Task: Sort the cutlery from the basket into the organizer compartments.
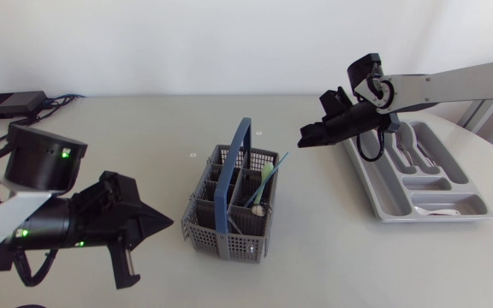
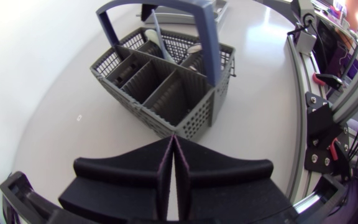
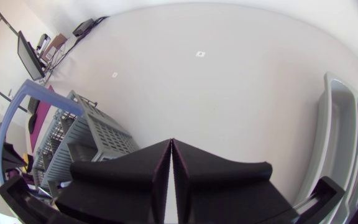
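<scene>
A grey mesh basket (image 1: pixel 228 243) with a blue handle (image 1: pixel 234 162) stands mid-table. A pale green-handled utensil (image 1: pixel 270 177) and a spoon (image 1: pixel 255 205) stick up from its right side. The grey organizer (image 1: pixel 368 181) lies at the right and holds several pieces of cutlery (image 1: pixel 407 152) plus a spoon (image 1: pixel 439 210) in its front slot. My right gripper (image 1: pixel 305 137) is shut and empty, hanging between basket and organizer. My left gripper (image 1: pixel 165 224) is shut and empty, just left of the basket. From the left wrist, the basket (image 2: pixel 166 99) sits right ahead of the gripper (image 2: pixel 173 140).
In the right wrist view, the basket (image 3: pixel 82 134) lies to one side of the shut gripper (image 3: pixel 171 143) and the organizer's rim (image 3: pixel 334 124) to the other. A black box with cables (image 1: pixel 11 103) sits at the table's far left corner.
</scene>
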You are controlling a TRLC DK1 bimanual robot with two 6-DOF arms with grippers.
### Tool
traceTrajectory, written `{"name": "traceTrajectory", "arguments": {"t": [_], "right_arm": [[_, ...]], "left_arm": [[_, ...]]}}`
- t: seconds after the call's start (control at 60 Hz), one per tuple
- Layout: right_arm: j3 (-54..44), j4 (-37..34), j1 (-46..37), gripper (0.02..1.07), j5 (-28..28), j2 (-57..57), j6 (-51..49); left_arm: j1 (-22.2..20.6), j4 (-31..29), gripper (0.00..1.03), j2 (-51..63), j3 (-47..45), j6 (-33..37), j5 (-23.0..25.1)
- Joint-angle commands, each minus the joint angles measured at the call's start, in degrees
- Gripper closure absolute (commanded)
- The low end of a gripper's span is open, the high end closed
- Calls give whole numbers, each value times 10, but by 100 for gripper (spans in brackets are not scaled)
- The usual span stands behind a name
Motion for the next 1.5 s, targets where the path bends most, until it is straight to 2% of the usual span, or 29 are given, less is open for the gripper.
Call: {"name": "traceTrajectory", "arguments": {"t": [0.0, 0.067, 0.167, 0.233, 0.533, 0.767, 1.2, 1.483], "right_arm": [[34, 1, 9, 98, -5, 33, 25], [56, -14, 17, 98, -10, 49, 25], [79, -23, 31, 98, -17, 69, 31], [93, -38, 42, 97, -23, 78, 31], [107, -68, 62, 97, -55, 93, 29], [92, -85, 67, 97, -67, 82, 10], [10, -91, 48, 97, -83, 24, -27], [-61, -96, 38, 97, -89, -42, -42]], "left_arm": [[-22, 0, 100, -33, -36, 14, 0], [-48, 6, 100, -35, -54, 11, -16], [-98, 69, 100, -33, -95, -5, -70], [-117, 86, 100, -22, -105, -13, -81], [-129, 156, 100, 70, -101, -17, -81], [-121, 214, 100, 145, -76, -21, -81], [-78, 264, 100, 226, -12, -19, -81], [-11, 286, 100, 297, 51, -3, -75]]}}
